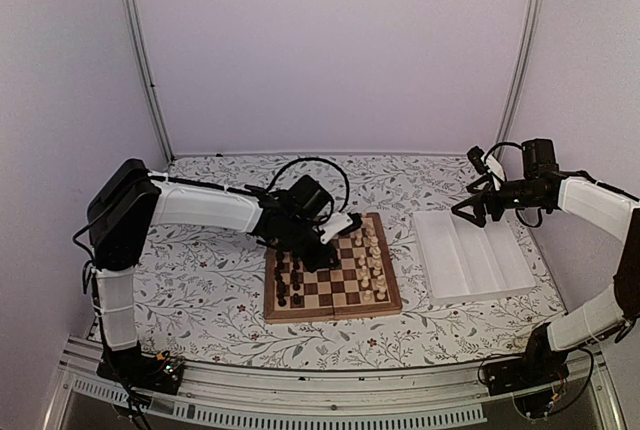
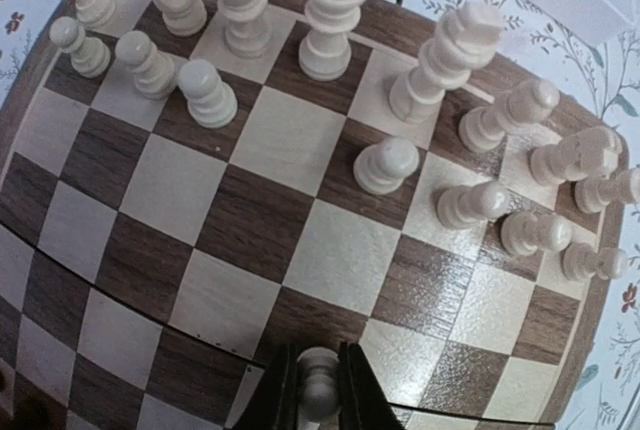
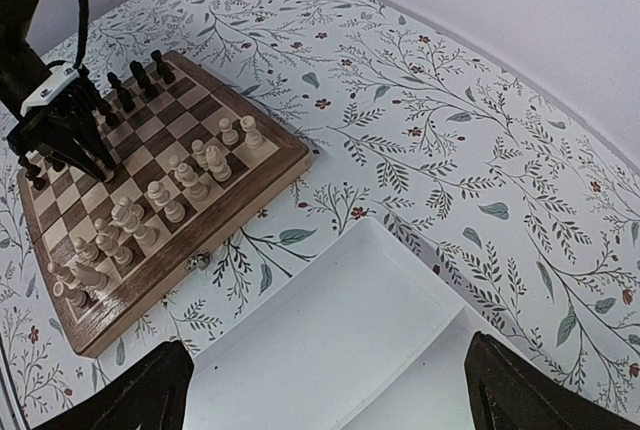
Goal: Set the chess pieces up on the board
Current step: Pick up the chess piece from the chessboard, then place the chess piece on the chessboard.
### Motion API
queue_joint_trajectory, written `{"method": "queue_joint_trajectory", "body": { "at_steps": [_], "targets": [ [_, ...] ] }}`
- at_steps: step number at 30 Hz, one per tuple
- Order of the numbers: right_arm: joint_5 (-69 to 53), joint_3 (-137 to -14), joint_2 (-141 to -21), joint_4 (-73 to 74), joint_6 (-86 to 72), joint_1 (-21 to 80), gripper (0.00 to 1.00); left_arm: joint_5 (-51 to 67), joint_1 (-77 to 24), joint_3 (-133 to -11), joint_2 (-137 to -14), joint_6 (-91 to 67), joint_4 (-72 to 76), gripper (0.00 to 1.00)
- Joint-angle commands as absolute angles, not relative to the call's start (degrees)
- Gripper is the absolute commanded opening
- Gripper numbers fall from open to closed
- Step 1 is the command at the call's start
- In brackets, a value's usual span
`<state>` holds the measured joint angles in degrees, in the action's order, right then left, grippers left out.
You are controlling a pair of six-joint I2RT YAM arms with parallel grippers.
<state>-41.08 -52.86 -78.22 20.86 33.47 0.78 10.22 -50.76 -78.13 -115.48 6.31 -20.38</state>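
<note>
The wooden chessboard [image 1: 330,315] lies mid-table. Pale cream chess pieces [image 1: 372,255] stand in two rows along its right side, and dark pieces [image 1: 287,280] along its left side. My left gripper [image 1: 320,253] hovers over the board's far middle squares. In the left wrist view it [image 2: 318,350] is shut on a pale pawn [image 2: 318,380] above a dark square, with the pale rows [image 2: 330,20] ahead. My right gripper [image 1: 478,208] is open and empty above the white tray. Its black fingers [image 3: 130,395] are spread wide apart.
A white ridged tray [image 1: 470,255] lies right of the board, and no pieces show in it in the right wrist view [image 3: 330,340]. A floral cloth [image 1: 200,290] covers the table. Pale walls and metal posts [image 1: 140,60] enclose the back and sides.
</note>
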Motion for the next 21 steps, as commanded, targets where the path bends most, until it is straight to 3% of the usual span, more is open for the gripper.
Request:
{"method": "queue_joint_trajectory", "body": {
  "at_steps": [1, 21],
  "targets": [
    [-42.1, -54.5, -78.7, 21.9, 34.0, 0.7, 0.99, 12.0, -50.3, -80.4, -115.8, 5.7, -20.7, 0.09],
    [-42.4, -54.7, -78.6, 22.6, 34.4, 0.7, 0.99, 11.2, -50.8, -94.4, -125.3, 2.4, -22.4, 0.06]
  ]
}}
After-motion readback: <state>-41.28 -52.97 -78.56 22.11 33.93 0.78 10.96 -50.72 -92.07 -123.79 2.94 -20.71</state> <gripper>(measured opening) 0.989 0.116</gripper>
